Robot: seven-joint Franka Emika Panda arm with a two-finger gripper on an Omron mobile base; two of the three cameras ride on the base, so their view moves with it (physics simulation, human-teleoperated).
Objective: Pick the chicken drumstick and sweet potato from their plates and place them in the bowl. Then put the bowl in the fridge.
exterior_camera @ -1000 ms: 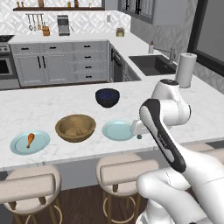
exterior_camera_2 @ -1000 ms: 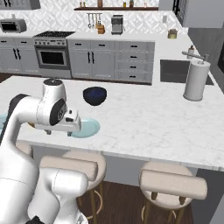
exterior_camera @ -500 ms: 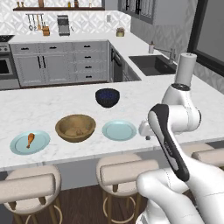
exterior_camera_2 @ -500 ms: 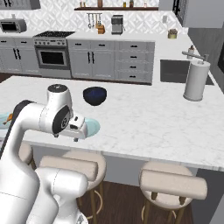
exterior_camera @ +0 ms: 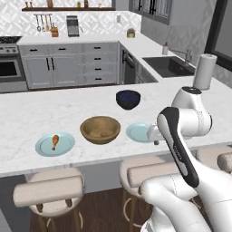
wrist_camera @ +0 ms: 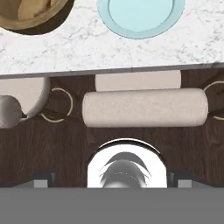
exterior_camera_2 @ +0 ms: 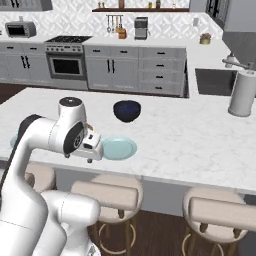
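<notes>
- Hand view looks down past the counter (exterior_camera: 27,113) edge: the marble lies ahead of the fingers (wrist_camera: 42,180), and below them are only a stool (wrist_camera: 144,107) and the dark floor.
- Both base views agree that the hand has stayed near the counter's front edge over the last second. It was at about the same height and in front of the near plate before.
- The bowl (exterior_camera: 100,130) stands ahead of the fingers and to their left, well apart from them. The hand view catches a paler brown patch inside it, which may be the sweet potato, but I cannot tell.
- The near plate (wrist_camera: 140,17) lies straight ahead of the fingers, and from above it is bare. The arm partly covers this plate in the left base view, so only the top-down look settles it.
- The far plate (exterior_camera: 43,147) sits beyond the bowl, further left of the fingers.
- The gripper (exterior_camera_2: 91,156) has its fingers spread wide with nothing between them. I judge that it is free for the next pick.
- The drumstick (exterior_camera: 55,141) lies on the far plate, so the hand has to travel left across the bowl to reach it.
</notes>
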